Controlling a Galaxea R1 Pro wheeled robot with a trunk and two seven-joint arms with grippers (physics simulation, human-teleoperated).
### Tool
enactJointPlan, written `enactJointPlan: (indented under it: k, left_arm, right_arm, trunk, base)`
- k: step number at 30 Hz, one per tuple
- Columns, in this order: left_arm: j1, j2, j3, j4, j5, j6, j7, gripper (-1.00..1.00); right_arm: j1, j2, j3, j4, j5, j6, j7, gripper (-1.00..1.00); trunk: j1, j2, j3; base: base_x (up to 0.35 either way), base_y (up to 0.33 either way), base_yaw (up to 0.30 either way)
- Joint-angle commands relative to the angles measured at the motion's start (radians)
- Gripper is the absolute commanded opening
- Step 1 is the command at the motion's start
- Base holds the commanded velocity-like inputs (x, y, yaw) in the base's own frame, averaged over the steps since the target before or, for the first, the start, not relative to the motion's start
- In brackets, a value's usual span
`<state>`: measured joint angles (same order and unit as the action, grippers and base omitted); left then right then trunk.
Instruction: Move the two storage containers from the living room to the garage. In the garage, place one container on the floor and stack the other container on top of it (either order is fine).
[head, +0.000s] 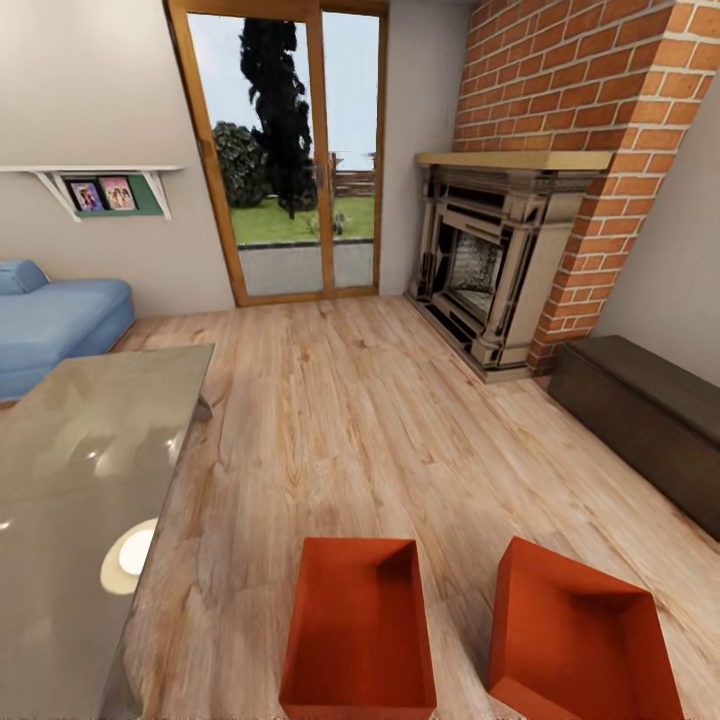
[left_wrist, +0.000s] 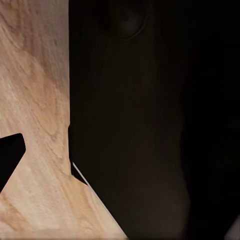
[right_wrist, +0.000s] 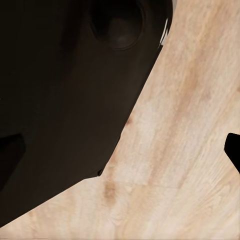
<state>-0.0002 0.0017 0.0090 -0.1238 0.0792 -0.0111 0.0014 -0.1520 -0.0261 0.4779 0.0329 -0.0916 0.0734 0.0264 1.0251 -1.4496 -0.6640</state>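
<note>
Orange-red left container, right container apart on wood-plank floor; tool state of both arms: cannot tell.

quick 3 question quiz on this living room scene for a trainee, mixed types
1. True or false: both storage containers sit on the wood-plank floor.
2. Which stands nearer the fireplace? A) blue sofa B) dark low cabinet C) glass table
3. Fill in: the left container lies square to the view; the right one is ____.

Key: 1 true; 2 B; 3 turned at an angle
</note>
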Motion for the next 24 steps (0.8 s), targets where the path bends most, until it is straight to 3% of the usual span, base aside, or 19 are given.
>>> enactJointPlan:
  k: [1, 11, 14, 24]
  left_arm:
    - [0.000, 0.000, 0.000, 0.000, 0.008, -0.001, 0.000, 1.00]
    - [0.000, 0.001, 0.000, 0.000, 0.008, -0.001, 0.000, 1.00]
    - [0.000, 0.001, 0.000, 0.000, 0.008, -0.001, 0.000, 1.00]
    - [0.000, 0.001, 0.001, 0.000, 0.008, -0.001, 0.000, 1.00]
  right_arm:
    - [0.000, 0.000, 0.008, 0.001, -0.010, 0.002, 0.003, 1.00]
    - [0.000, 0.000, 0.008, 0.000, -0.011, 0.002, 0.003, 1.00]
    - [0.000, -0.003, 0.008, 0.000, -0.047, 0.003, 0.003, 1.00]
    - [0.000, -0.003, 0.008, 0.001, -0.063, 0.003, 0.003, 1.00]
  trunk:
    - [0.000, 0.000, -0.002]
    - [0.000, 0.000, -0.018]
    - [0.000, 0.000, -0.023]
    - [0.000, 0.000, -0.039]
  base:
    - [0.000, 0.000, 0.000]
    - [0.000, 0.000, 0.000]
    - [0.000, 0.000, 0.000]
    - [0.000, 0.000, 0.000]
